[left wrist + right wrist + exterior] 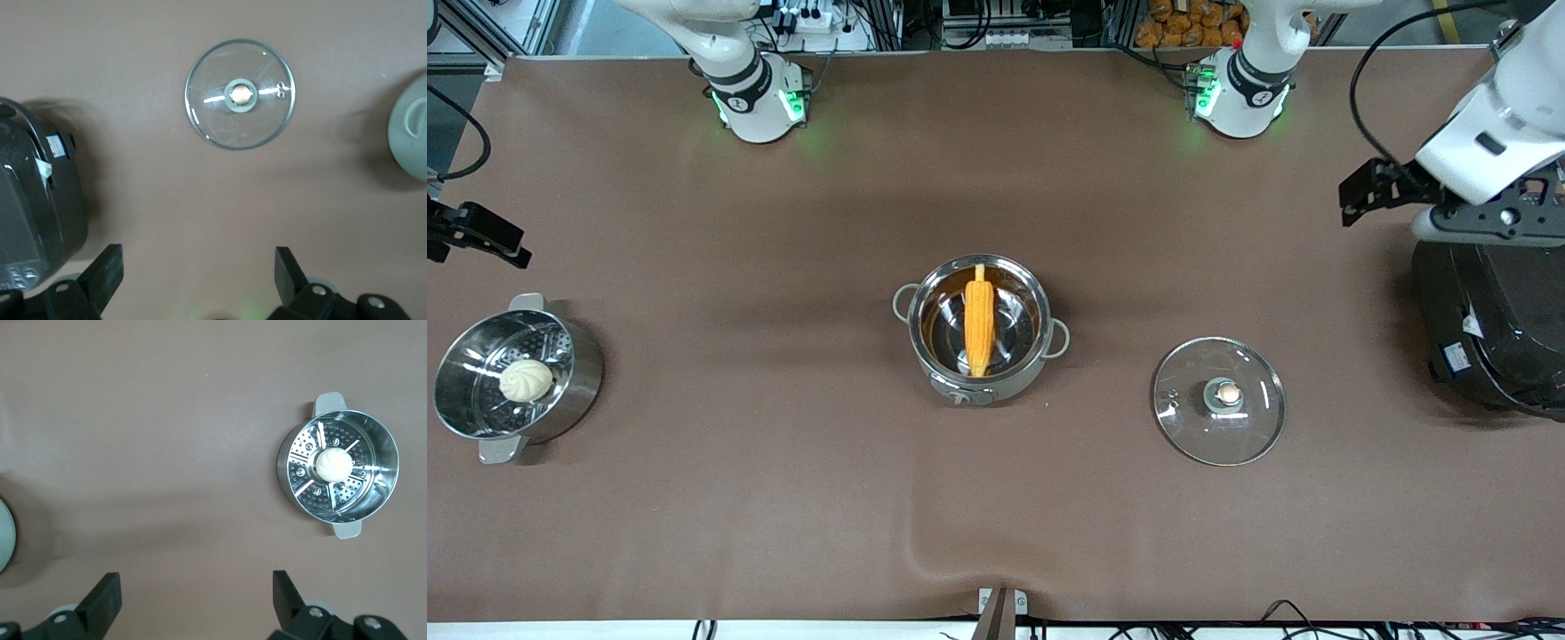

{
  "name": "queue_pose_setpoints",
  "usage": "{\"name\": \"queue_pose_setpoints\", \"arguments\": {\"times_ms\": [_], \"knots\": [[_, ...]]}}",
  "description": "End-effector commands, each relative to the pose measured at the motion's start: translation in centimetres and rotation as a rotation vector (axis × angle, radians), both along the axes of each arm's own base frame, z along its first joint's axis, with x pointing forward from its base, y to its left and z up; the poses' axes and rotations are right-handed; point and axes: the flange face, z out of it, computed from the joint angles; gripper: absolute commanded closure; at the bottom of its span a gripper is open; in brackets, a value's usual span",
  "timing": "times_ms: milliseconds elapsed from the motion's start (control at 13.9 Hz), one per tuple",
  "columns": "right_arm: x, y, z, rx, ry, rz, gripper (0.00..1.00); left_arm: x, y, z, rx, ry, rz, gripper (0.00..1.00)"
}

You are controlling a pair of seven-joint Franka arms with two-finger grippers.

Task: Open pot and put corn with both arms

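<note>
A brown cloth-covered table fills the scene, with cabling and racks along its upper edge. The left gripper, fingers spread and empty, hangs over the black rice cooker at the left arm's end; the right gripper, also spread and empty, hangs at the right arm's end, over the table edge near the steamer pot holding a bun. The pot sits mid-table, open, the corn lying inside it. The glass lid rests flat beside the pot, toward the left arm's end. Little risk seems to remain: a careless sweep could knock the lid or tip the cooker.
</note>
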Motion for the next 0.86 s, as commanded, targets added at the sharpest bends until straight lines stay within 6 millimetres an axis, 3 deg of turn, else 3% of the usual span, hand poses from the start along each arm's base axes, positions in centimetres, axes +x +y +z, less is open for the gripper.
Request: {"name": "queue_pose_setpoints", "arguments": {"times_ms": [0,216,792], "knots": [[-1.5,-0.7,0.3,0.009,0.025,0.074,0.0,-1.0,1.0,2.8,-0.028,0.015,-0.044,0.0],[-2.2,-0.3,1.5,0.024,0.009,0.079,0.0,-1.5,1.1,2.6,-0.024,0.054,-0.034,0.0],[-2.2,-0.7,1.5,0.063,-0.002,0.067,0.0,-1.1,1.3,1.9,-0.019,0.074,0.056,0.0]]}}
